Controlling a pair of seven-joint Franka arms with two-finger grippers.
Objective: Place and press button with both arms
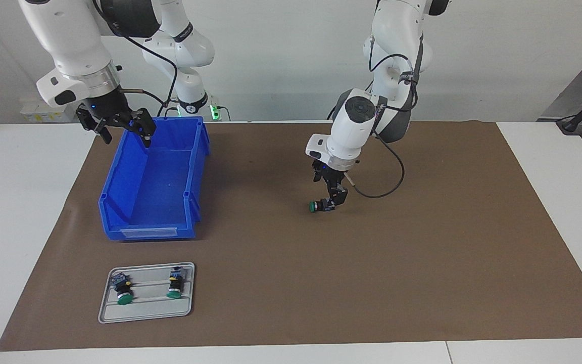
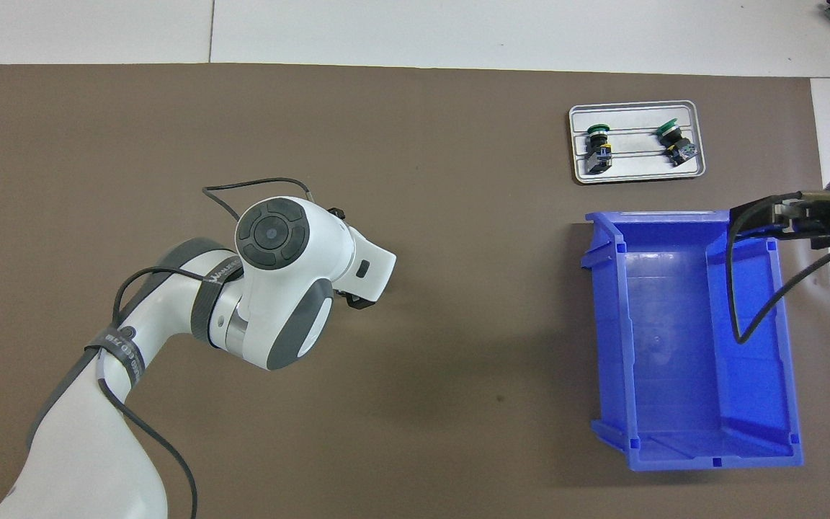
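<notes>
A wide brown mat [image 1: 422,263] covers the middle of the white table [image 1: 23,212], smooth and flat, faintly creased. The glossy blue plastic bin [image 1: 152,184] sits toward the right arm's end, deep, open-topped and bare inside. Farther from the robots than the bin lies a small grey metal tray [image 1: 145,309], ribbed with rounded corners, carrying two spare buttons [image 1: 123,290] on their sides, green caps pointing away from the robots.

The left gripper [image 1: 327,204] is down near the mat's middle, open over the button [image 1: 316,206], whose round green cap pokes sideways toward the bin. A black cable [image 1: 387,187] loops off the wrist.

The right gripper [image 1: 119,126] waits above the bin's tray-side end, fingers spread.
</notes>
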